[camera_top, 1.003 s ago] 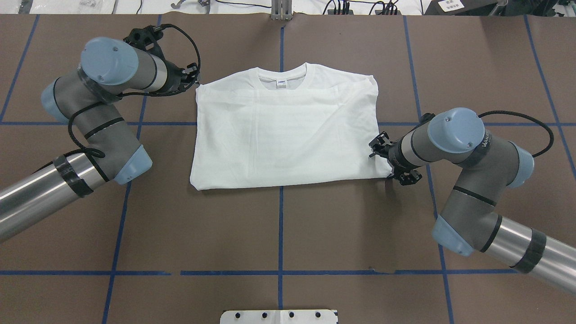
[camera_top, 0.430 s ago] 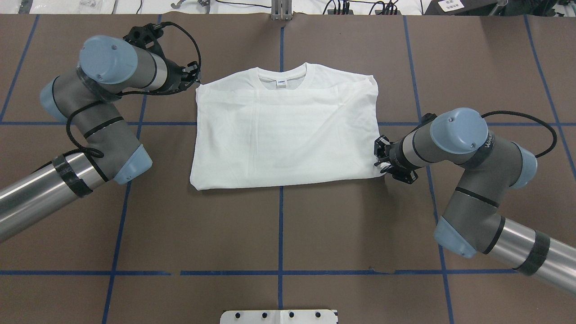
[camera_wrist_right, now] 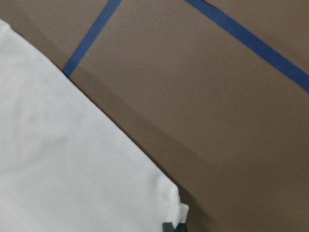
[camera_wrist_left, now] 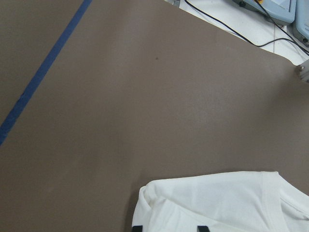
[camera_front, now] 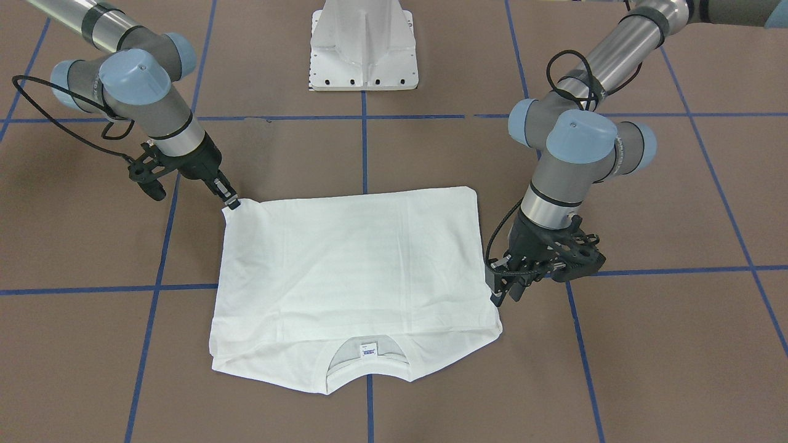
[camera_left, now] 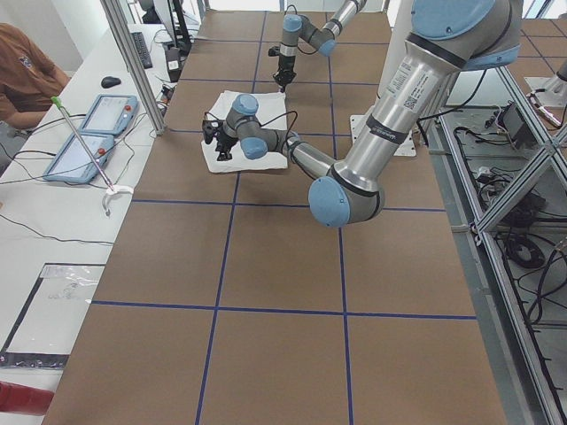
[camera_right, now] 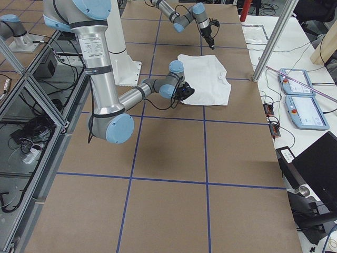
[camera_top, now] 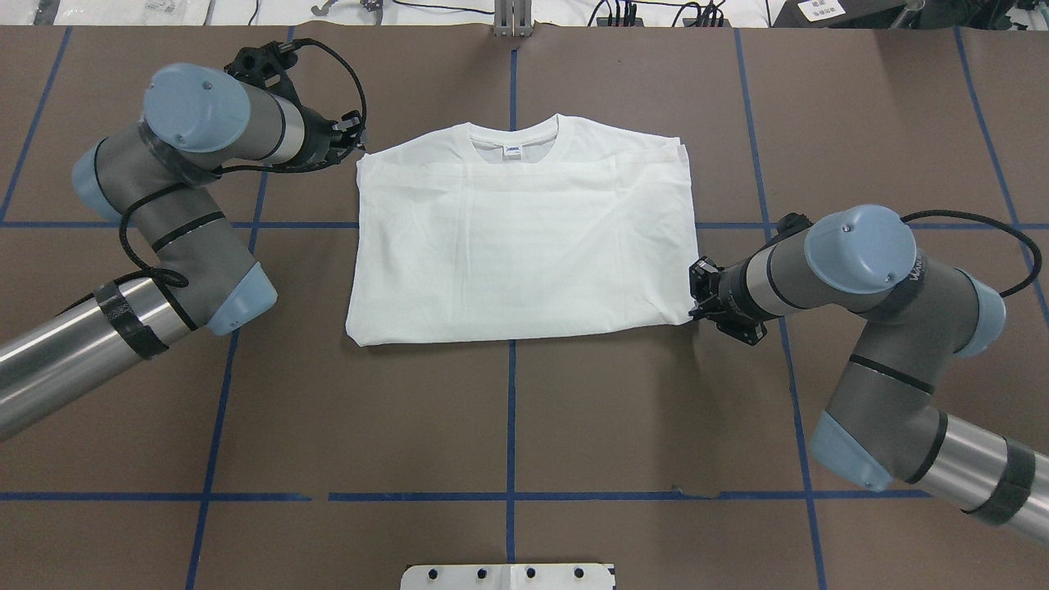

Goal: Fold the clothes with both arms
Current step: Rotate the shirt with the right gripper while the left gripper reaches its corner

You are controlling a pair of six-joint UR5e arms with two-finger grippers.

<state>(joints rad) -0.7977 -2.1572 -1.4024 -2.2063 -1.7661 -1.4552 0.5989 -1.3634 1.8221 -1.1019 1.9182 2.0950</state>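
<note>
Brown table (camera_top: 656, 410) gridded with blue tape (camera_top: 510, 426); the white T-shirt (camera_top: 516, 238) lies flat at its centre as a near-rectangle, collar (camera_top: 512, 131) toward the edge far from the robot.

Right gripper (camera_front: 232, 202): fingers together, clamped on the near hem corner on the robot's right, cloth drawn up slightly to the tips.

Left gripper (camera_front: 506, 294): fingers apart at the shoulder corner on the robot's left. Its wrist view shows both tips spread at the cloth's edge, nothing pinched.

Judged step: securing the second corner. For a clean fold, the left fingers should close over every layer there before either arm lifts. Both arms should then rise level, keeping the cloth taut.
</note>
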